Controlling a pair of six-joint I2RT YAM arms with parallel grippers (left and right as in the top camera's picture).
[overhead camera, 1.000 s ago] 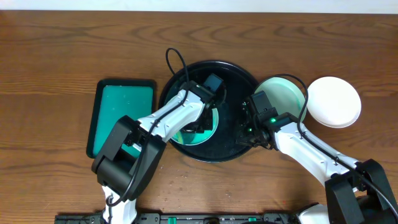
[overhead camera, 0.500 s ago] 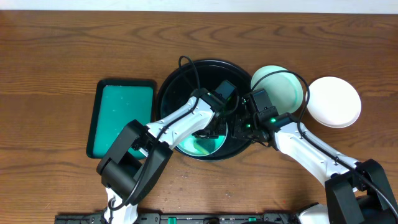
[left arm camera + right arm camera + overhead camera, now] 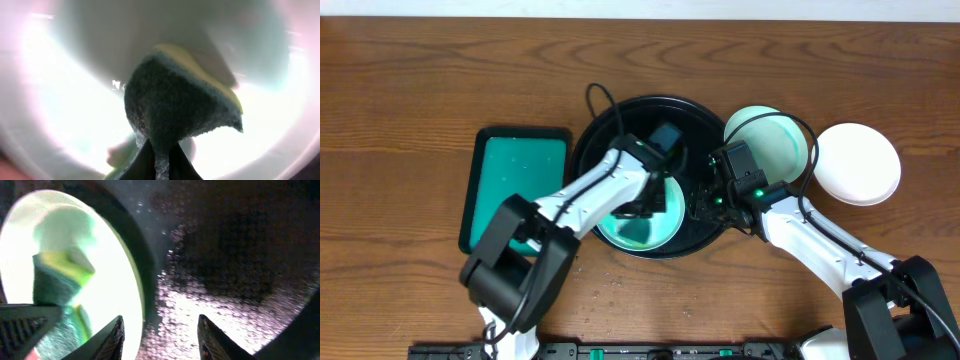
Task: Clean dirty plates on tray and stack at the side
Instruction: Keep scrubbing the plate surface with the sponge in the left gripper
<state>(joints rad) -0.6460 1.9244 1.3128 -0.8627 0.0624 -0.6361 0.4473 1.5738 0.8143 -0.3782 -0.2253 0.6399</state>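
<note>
A pale mint plate [image 3: 632, 232] with teal smears lies in the front of the black round tray [image 3: 620, 125]. My left gripper [image 3: 645, 205] [image 3: 160, 152] is shut on a dark green and yellow sponge [image 3: 182, 107], which presses on that plate [image 3: 75, 120]. My right gripper [image 3: 705, 205] [image 3: 160, 332] stands open low over the tray floor [image 3: 235, 285], at the plate's right rim [image 3: 135, 275]. Its left finger overlaps the plate edge and nothing is clamped. The sponge [image 3: 60, 277] also shows there. A second mint plate [image 3: 775, 150] and a white plate [image 3: 860, 165] lie on the table to the right of the tray.
A rectangular green tray with a black rim [image 3: 515, 190] lies to the left of the round tray. Cables loop over the tray's back and over the mint plate on the right. Bare wooden table surrounds everything.
My right gripper has opened beside the plate. My left gripper swept the sponge right across the plate and back left. The round tray has shifted slightly left.
</note>
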